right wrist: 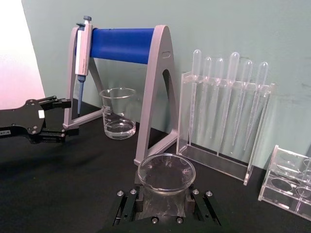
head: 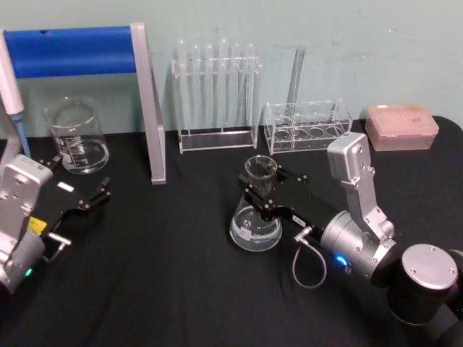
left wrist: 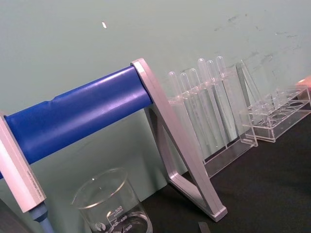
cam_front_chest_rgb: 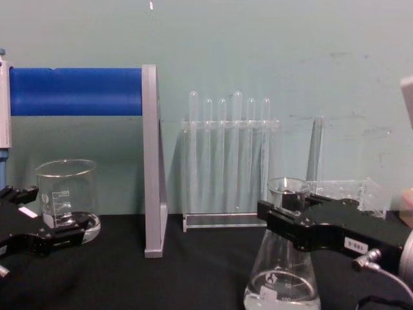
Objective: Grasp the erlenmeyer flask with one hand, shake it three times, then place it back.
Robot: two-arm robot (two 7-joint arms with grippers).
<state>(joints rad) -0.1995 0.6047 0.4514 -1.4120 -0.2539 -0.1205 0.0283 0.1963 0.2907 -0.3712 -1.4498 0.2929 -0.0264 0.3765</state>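
The erlenmeyer flask stands upright on the black table, in front of the test-tube rack and nearer the robot, roughly in line with the rack's right end. Its wide base rests on the table surface. The right gripper reaches in from the rack's right side and closes on the flask's narrow neck just under the flared rim. One black finger sits against each side of the glass, so the hand is holding the flask. In the right wrist view the round mouth of the flask sits squarely between the two fingers. The left gripper hovers low over the table well to the left of the rack, past the pipette stand, with its fingers spread wide and nothing between them. A glass beaker stands just behind it, also left of the rack. To the rack's right are a lower clear rack and, farther right, a pink tip box. A pipette hangs at the stand's far left end.
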